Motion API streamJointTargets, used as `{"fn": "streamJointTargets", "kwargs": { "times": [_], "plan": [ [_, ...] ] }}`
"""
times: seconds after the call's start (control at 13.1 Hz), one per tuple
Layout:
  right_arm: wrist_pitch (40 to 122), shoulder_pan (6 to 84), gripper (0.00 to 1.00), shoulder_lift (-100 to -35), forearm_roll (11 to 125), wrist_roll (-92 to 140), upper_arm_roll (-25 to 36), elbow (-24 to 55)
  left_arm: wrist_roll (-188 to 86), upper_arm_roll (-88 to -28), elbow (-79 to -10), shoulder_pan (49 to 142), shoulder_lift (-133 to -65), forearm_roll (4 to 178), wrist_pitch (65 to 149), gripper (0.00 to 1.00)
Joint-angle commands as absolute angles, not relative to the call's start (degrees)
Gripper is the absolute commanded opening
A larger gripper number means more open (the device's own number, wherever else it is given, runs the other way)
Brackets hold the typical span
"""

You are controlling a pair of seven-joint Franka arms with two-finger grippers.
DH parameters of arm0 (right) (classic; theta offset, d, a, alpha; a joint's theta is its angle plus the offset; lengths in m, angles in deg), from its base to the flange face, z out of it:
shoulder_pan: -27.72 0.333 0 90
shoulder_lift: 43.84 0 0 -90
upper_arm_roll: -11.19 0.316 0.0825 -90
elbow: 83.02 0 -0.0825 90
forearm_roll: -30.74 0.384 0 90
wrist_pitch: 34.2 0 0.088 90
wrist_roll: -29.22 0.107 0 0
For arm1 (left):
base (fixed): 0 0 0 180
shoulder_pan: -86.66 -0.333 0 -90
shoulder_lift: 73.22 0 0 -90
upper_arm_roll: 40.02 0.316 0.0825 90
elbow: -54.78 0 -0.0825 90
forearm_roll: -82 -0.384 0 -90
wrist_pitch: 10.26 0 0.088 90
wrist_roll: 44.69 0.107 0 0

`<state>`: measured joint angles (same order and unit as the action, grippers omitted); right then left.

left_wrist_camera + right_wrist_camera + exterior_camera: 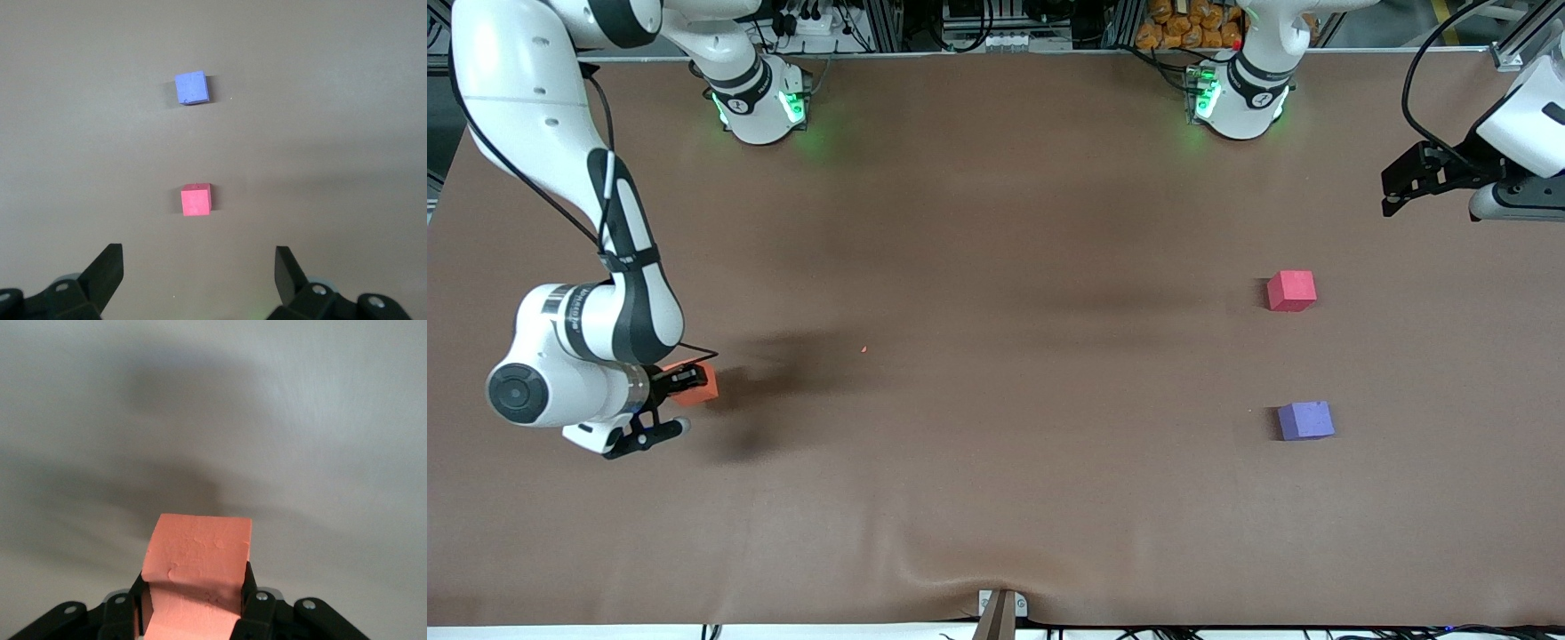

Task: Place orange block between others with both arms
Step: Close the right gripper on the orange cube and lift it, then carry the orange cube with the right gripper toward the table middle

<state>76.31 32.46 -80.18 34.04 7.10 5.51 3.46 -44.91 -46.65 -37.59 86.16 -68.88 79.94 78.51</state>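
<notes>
We see the orange block (197,577) cut off by the frame edge (its sides covered by the right gripper's (193,603) fingers).

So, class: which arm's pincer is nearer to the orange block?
Right. The right pincer is shut on the orange block; the left pincer waits open above the pinkish-red cube, at the table's left-arm end.

No text, label, brand or number can be read in any of the views. The right arm (574,342) carries a small striped marking on its wrist, but its characters are too small to read.
</notes>
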Motion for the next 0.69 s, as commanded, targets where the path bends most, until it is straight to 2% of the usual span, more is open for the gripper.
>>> {"fn": "streamJointTargets", "kwargs": {
  "times": [0.0, 0.38, 0.61],
  "plan": [
    [74.3, 38.0, 0.34, -76.0, 39.0, 14.3, 5.3, 2.6, -46.0, -47.2, -37.2, 85.9, -69.0, 79.8, 78.7, 1.0],
    [74.8, 55.5, 0.37, -74.9, 50.8, 46.1, 5.3, 2.6, -46.0, -47.1, -37.2, 85.8, -68.8, 79.8, 78.6, 1.0],
    [80.5, 63.0, 0.37, -76.6, 61.7, 52.0, 5.3, 2.8, -46.0, -47.1, -37.2, 85.7, -68.7, 79.8, 78.4, 1.0]
  ]
}}
